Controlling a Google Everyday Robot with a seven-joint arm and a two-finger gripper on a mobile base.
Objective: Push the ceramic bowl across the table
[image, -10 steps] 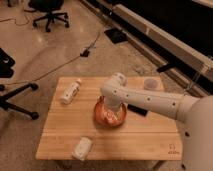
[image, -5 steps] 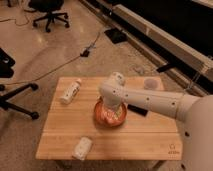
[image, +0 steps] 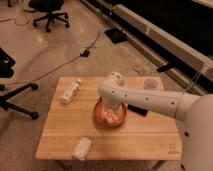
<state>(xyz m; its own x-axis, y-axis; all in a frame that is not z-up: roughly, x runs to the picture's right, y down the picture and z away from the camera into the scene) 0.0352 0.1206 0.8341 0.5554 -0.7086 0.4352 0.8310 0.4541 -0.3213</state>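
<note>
The ceramic bowl [image: 106, 115], orange-red with a whitish pattern inside, sits near the middle of the light wooden table [image: 60, 135]. My white arm reaches in from the right and bends down over the bowl. The gripper [image: 115, 112] points down toward the bowl's right half, well above its inner surface. The arm's wrist hides the bowl's far rim.
A white bottle [image: 70, 92] lies at the table's left rear. Another white container [image: 82, 148] lies near the front edge. A translucent cup [image: 150, 83] stands at the right rear, and a dark flat object [image: 136, 110] lies right of the bowl. Office chairs [image: 47, 12] and cables are on the floor.
Almost nothing differs. The arm stays bent over the bowl, and the bowl keeps its place near the table's middle.
</note>
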